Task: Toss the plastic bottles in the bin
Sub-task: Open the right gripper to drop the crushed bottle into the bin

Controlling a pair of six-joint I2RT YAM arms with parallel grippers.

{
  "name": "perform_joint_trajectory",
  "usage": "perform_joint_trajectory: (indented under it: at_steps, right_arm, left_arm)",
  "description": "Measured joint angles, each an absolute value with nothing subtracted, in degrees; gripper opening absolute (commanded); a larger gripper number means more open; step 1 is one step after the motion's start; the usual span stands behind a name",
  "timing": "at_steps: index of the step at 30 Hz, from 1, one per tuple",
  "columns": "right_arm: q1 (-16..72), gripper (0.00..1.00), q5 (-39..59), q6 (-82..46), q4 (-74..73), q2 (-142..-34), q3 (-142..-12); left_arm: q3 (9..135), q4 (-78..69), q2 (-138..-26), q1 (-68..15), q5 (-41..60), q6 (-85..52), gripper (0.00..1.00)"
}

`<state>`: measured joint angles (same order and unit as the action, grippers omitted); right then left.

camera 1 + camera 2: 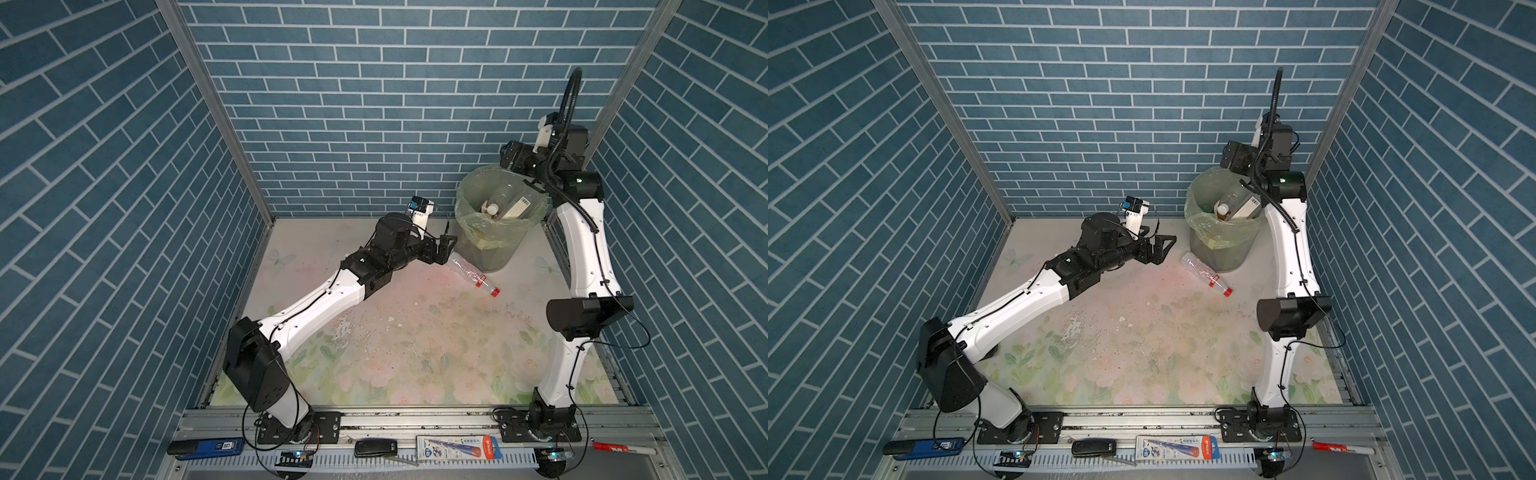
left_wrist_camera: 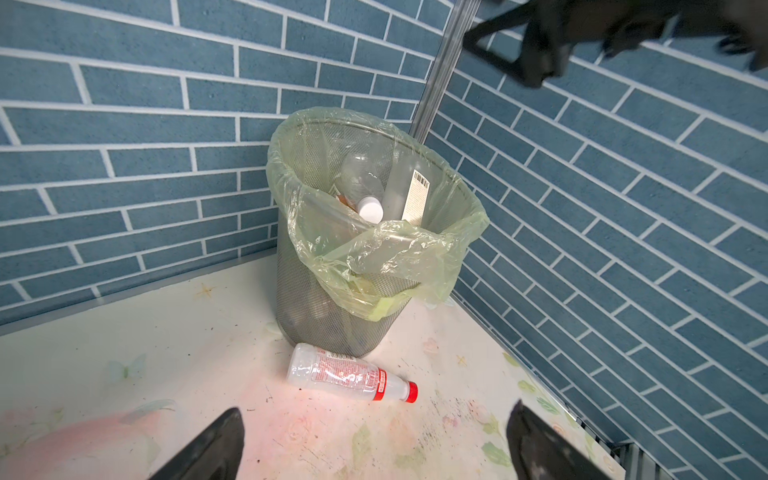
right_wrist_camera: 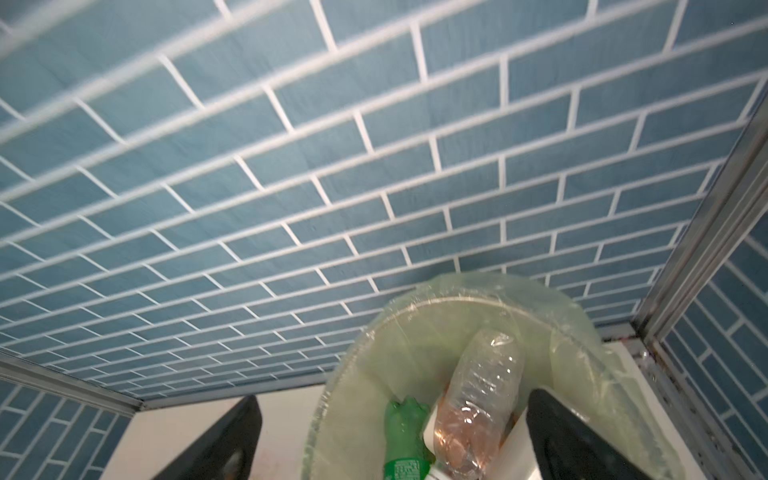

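Blue brick-patterned walls [image 1: 353, 104] were seen on three sides of a pale floral tabletop [image 1: 395, 340], at whose near edge two arms were mounted. One bin [image 1: 490, 249], a round grey mesh basket lined with a pale green bag folded over its rim, was stood upright in the far right corner. One plastic bottle [image 1: 473, 275], clear with a red label and a red cap, was laid on its side on the tabletop just beside the bin's base; whether the two touched could not be told. Inside the bin, two things were made out in the left wrist view: one white-capped bottle [image 2: 365, 195] and one pale box [image 2: 409, 195] with a barcode. In the right wrist view one green bottle [image 3: 405, 440] and one crumpled clear bottle [image 3: 478, 399] with a brownish lower part were seen in the bag; the full count was hidden. The left pincer [image 2: 376, 413] was held well above the tabletop near the lying bottle, its two fingers spread wide with nothing between them. The right pincer [image 3: 395, 395] was held above the bin's rim, its two fingers likewise spread wide and gripping nothing. Four small items were laid along the front rail [image 1: 415, 419]: one blue and black device [image 1: 205, 446], one black fob [image 1: 376, 448], one pen packet [image 1: 457, 447] and one red marker [image 1: 615, 449].
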<state>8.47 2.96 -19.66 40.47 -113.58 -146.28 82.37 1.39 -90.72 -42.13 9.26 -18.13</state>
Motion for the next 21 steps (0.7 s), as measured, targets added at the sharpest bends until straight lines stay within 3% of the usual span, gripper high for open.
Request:
perform_joint_trajectory:
  at_steps: [21]
  right_arm:
    - [8.5, 0.99, 4.2, -20.1, 38.5, -109.4, -139.9]
  left_arm:
    - [80.0, 1.3, -90.3, -42.1, 9.3, -19.7, 0.99]
